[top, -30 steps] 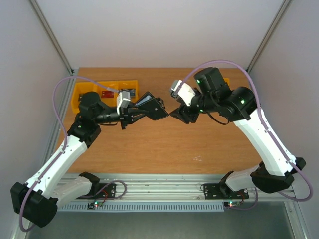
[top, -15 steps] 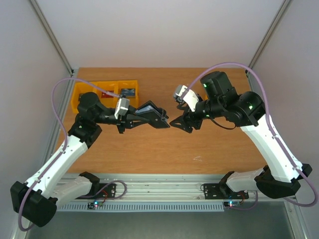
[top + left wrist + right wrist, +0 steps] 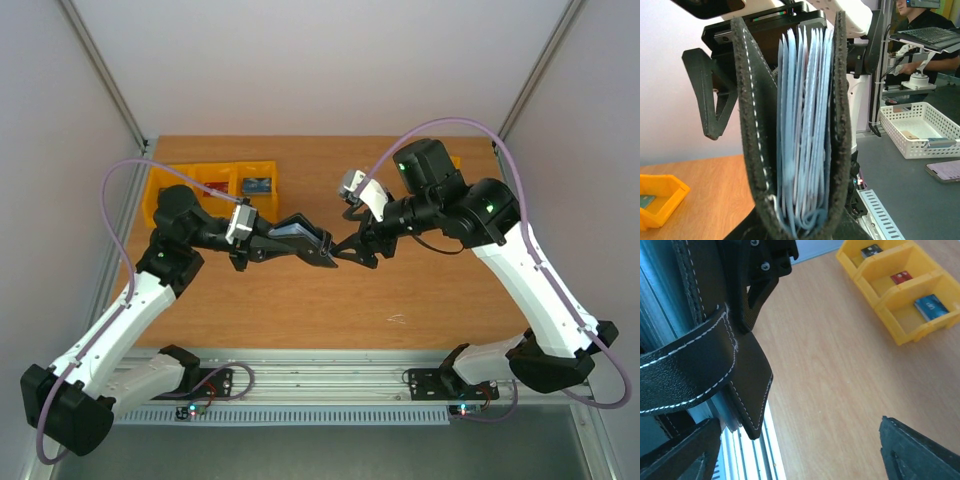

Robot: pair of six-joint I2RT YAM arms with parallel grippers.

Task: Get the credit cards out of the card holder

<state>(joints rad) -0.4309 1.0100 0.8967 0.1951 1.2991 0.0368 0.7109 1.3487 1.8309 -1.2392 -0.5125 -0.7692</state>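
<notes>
Bench [image 3: 420, 300] with card holder [image 3: 300, 240] held aloft, centre frame.
Yellow bins [image 3: 165, 185] upper left, red card [image 3: 901, 277] in the middle compartment. Left end effector [image 3: 262, 245] clenched on the card holder; right end effector [image 3: 350, 250] spread wide at its right tip.

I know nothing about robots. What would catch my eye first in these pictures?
Two pincers meet in the air above the middle of the wooden table: the left pincer holds up a black card holder, and the open right pincer points at its free end. Seen close up from the left wrist, the card holder gapes to show rows of grey-blue pockets. A row of bright yellow bins sits at the table's far left.
</notes>
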